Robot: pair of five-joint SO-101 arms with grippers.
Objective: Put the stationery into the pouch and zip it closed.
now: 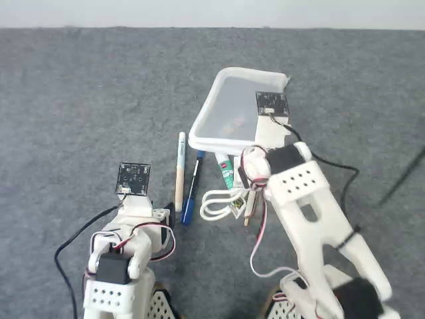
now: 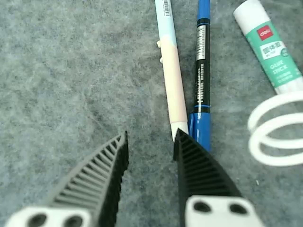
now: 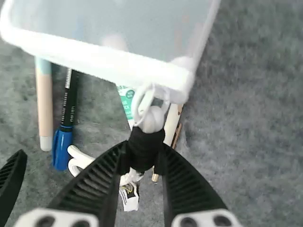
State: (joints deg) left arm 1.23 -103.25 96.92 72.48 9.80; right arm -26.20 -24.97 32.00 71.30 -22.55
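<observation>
Right now my right jaws are clamped on the black tie of a coiled white cable, near the translucent pouch (image 3: pixel 109 33), whose edge overlaps the glue stick (image 3: pixel 125 101). My left jaws stand open low over the grey bench (image 2: pixel 71 71), one tip at the blue marker (image 2: pixel 201 71), which lies beside the pastel pen (image 2: pixel 171 80), with the white coil (image 2: pixel 274 137) nearby.

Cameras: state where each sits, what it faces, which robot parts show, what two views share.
High view: fixed above, looking down on the left arm, right arm and translucent white pouch.
Left wrist view: on left arm, facing down past open left gripper at a cream pen.
Right wrist view: on right arm, facing the pouch; right gripper shut on the white cable's black tie.
Both wrist views share the pen.
</observation>
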